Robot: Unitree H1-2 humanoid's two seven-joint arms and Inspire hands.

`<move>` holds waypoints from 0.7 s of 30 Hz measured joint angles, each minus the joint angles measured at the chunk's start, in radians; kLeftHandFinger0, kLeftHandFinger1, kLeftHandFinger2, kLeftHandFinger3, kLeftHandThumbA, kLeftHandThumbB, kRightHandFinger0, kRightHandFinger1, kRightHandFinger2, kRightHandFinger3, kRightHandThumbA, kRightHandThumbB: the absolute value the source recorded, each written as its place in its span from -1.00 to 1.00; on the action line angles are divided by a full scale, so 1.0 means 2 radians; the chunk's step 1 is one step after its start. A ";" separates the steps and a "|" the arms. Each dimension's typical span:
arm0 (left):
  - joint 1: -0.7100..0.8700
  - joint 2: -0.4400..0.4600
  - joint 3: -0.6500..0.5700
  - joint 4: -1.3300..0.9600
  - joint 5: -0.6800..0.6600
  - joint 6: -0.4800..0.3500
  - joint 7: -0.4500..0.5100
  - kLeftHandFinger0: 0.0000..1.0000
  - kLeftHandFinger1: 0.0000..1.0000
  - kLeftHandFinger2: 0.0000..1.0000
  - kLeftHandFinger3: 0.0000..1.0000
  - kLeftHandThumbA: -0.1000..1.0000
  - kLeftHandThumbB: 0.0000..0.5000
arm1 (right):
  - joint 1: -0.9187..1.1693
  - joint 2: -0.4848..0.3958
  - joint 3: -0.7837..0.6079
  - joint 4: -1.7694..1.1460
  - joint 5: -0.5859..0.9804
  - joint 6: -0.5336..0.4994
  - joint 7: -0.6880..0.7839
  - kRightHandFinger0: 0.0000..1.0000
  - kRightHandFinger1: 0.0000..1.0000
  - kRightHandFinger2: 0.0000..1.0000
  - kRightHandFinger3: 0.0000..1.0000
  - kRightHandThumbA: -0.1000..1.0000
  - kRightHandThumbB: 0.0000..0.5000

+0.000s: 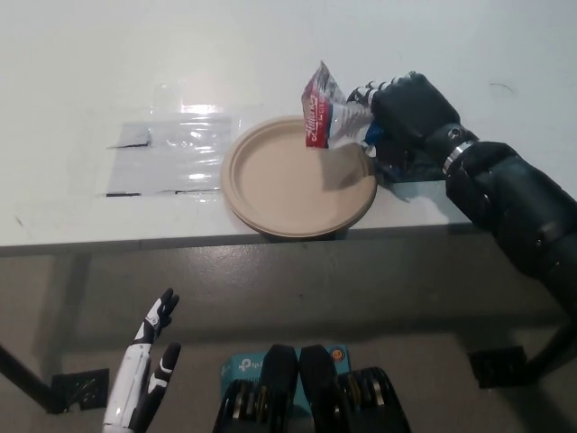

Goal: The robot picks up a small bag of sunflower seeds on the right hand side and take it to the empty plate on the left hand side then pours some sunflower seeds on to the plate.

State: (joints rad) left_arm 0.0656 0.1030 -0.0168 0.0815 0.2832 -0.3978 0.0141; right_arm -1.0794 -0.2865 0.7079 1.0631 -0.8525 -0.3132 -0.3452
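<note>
Black right hand (407, 108) is closed around the seed bag (323, 117), held above the plate's (270, 203) far-right rim; white left hand (144, 383) hangs below the plate, fingers spread, empty.

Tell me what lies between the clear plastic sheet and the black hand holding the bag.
The plate, in the head view, between the sheet and the right hand.

Bright overhead light, glare on clear plastic sheet (171, 153), soft shadows, slightly blurry overall

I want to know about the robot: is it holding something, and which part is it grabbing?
The black right hand holds the red-and-white seed bag by its right end.
</note>
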 measured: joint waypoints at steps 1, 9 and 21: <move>0.000 0.000 0.000 0.000 0.000 0.000 0.000 1.00 1.00 1.00 1.00 1.00 -0.28 | -0.002 0.000 0.006 0.000 -0.005 0.000 0.000 -1.00 -0.44 0.53 0.44 -1.00 0.06; 0.000 0.000 0.000 0.001 0.000 0.000 0.000 1.00 1.00 1.00 1.00 1.00 -0.25 | -0.017 0.000 0.026 -0.002 -0.035 0.003 0.000 -1.00 -0.50 0.47 0.40 -1.00 0.10; -0.003 0.000 0.000 0.002 0.000 0.000 0.000 1.00 1.00 1.00 1.00 1.00 -0.19 | -0.045 0.000 0.065 0.014 -0.085 0.005 -0.009 -1.00 -0.81 0.17 -0.54 -1.00 0.41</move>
State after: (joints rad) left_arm 0.0589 0.1035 -0.0174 0.0860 0.2824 -0.3987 0.0142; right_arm -1.1699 -0.2866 0.8381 1.0904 -1.0234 -0.3038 -0.3630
